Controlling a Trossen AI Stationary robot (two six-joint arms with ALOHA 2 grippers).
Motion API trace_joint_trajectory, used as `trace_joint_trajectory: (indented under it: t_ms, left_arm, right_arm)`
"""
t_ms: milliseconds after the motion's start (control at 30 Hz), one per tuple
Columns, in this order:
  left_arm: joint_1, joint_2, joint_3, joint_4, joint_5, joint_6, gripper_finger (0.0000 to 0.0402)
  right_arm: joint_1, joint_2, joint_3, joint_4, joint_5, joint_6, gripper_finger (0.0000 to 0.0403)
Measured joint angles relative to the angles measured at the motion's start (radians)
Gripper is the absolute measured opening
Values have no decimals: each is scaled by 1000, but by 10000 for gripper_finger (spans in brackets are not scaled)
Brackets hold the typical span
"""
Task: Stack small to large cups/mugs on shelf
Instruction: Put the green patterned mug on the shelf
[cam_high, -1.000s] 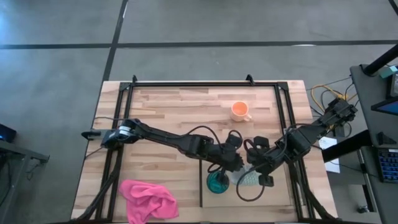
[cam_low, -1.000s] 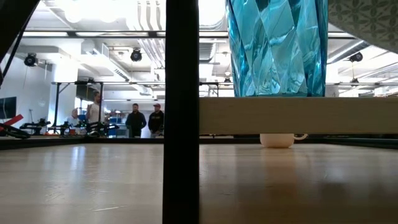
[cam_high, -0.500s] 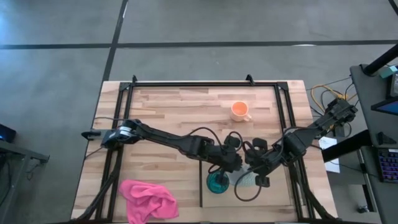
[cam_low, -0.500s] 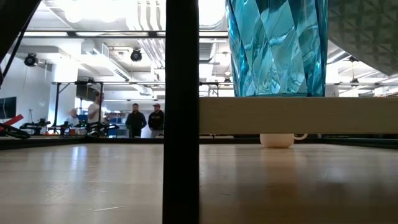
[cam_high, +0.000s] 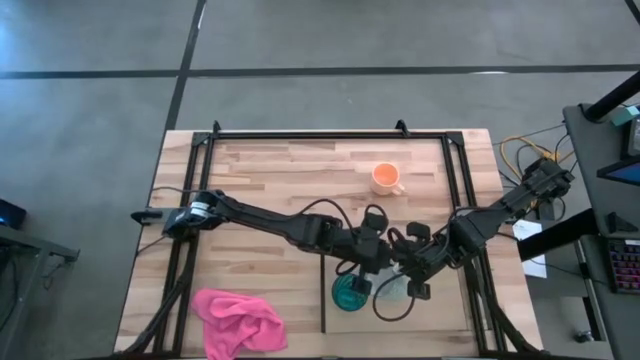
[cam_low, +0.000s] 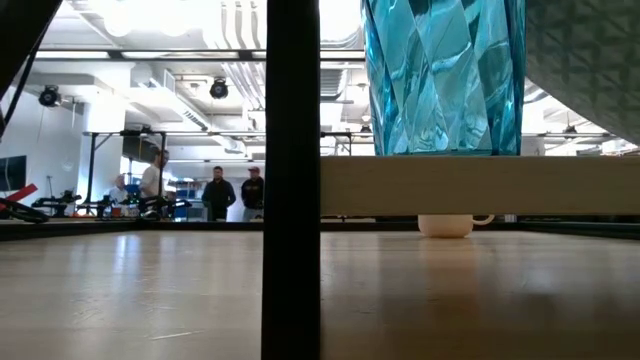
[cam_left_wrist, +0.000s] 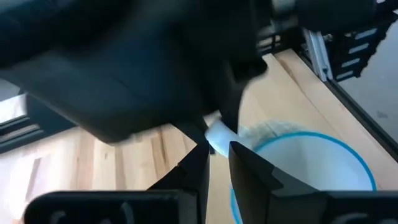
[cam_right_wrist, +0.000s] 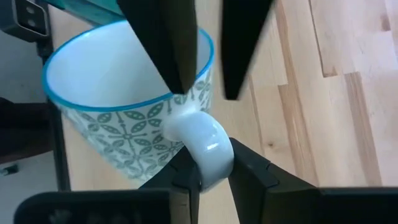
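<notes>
The teal tumbler (cam_high: 349, 294) (cam_low: 445, 75) stands upright on the pale wooden shelf (cam_high: 440, 312) (cam_low: 480, 186), beside its dark upright strip (cam_low: 292, 180). The white patterned mug with a blue rim (cam_right_wrist: 124, 93) (cam_high: 394, 288) is in the air just right of the tumbler. Its wall shows at the low view's top right (cam_low: 590, 50). My right gripper (cam_right_wrist: 208, 171) (cam_high: 408, 272) is shut on its handle. My left gripper (cam_left_wrist: 219, 152) (cam_high: 374, 262) nears the same handle from the opposite side. The orange mug (cam_high: 385, 178) stands on the table farther back. My left gripper has its two fingertips just short of the handle's upper end (cam_left_wrist: 217, 132), by the rim. It comes from the table's left, opposite my right gripper. The gap between its fingers is narrow. My right gripper pinches the handle's outer curve (cam_right_wrist: 208, 149) between its two fingers, coming from the table's right. The mug is tilted and lifted clear above the shelf.
A pink cloth (cam_high: 238, 320) lies at the table's near left. A black frame (cam_high: 330, 133) runs along the far edge and both sides. Cables loop beside the mug (cam_high: 400, 310). People stand in the room far behind the table (cam_low: 215, 190).
My right gripper has moved toward the table's left with the white mug, closer to the tumbler and my left gripper. In the low view the mug's wall has come farther into the picture.
</notes>
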Motion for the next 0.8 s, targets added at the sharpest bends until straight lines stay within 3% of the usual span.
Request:
trace_joint_trajectory:
  t_ms: [367, 800]
  left_arm:
    - [2, 0, 8, -6, -5, 0, 48]
    - [7, 1, 6, 1, -29, 2, 48]
  right_arm:
    - [3, -3, -105, 147, 12, 9, 55]
    - [129, -22, -121, 169, 258, 120, 53]
